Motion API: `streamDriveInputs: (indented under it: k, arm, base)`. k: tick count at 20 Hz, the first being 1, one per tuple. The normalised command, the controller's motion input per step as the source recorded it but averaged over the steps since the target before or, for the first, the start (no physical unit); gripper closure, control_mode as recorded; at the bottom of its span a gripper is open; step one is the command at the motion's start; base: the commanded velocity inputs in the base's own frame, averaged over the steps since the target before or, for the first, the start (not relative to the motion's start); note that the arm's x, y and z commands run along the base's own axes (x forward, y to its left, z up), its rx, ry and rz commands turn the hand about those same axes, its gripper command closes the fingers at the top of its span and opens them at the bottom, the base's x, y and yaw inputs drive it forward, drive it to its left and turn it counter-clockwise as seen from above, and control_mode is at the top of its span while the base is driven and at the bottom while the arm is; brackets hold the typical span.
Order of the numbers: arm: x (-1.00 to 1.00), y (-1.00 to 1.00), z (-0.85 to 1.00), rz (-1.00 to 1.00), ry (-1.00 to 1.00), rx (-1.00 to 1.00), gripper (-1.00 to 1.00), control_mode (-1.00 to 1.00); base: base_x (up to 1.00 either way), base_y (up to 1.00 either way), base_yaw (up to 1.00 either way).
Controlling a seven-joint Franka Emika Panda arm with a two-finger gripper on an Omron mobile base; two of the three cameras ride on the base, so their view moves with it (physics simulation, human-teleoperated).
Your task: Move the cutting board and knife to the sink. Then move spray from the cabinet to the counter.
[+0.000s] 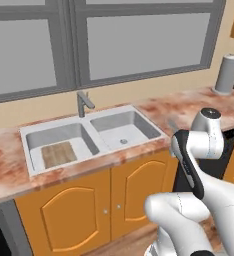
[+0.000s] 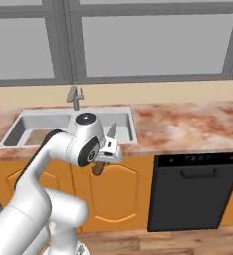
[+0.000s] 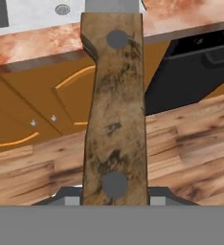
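jaws [image 2: 102,160] clenched on knife [image 2: 106,144] handle, blade tilted up | knife held in front of sink [image 2: 126,133], over the table [image 2: 188,127] edge | cutting board [image 1: 59,153] flat in sink's left basin

Big grey-framed windows [image 2: 153,42] run across a cream wall [image 2: 188,92], a faucet [image 1: 84,104] stands below them. A black dishwasher [image 2: 198,191] sits among the orange base cabinets [image 1: 84,212], wood plank floor [image 3: 190,143] underneath, and a paper towel roll [image 1: 227,74] at far right
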Motion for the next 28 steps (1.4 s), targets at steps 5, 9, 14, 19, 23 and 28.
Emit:
streamDriveInputs:
  k: [5, 9, 14, 19, 23, 28]
  arm:
    - [0.00, 0.00, 0.00, 0.00, 0.00, 0.00, 1.00, 1.00]
    - [0.00, 0.00, 0.00, 0.00, 0.00, 0.00, 1.00, 1.00]
    - [0.00, 0.00, 0.00, 0.00, 0.00, 0.00, 1.00, 1.00]
    - [0.00, 0.00, 0.00, 0.00, 0.00, 0.00, 1.00, 1.00]
    - [0.00, 0.00, 0.00, 0.00, 0.00, 0.00, 1.00, 1.00]
    - [0.00, 0.00, 0.00, 0.00, 0.00, 0.00, 1.00, 1.00]
  base:
    - [0.22, 0.83, 0.00]
    - [0.24, 0.84, 0.01]
    - [0.26, 0.75, 0.07]
    - [0.47, 0.40, 0.20]
    - [0.45, 0.07, 0.18]
    - [0.42, 0.04, 0.13]
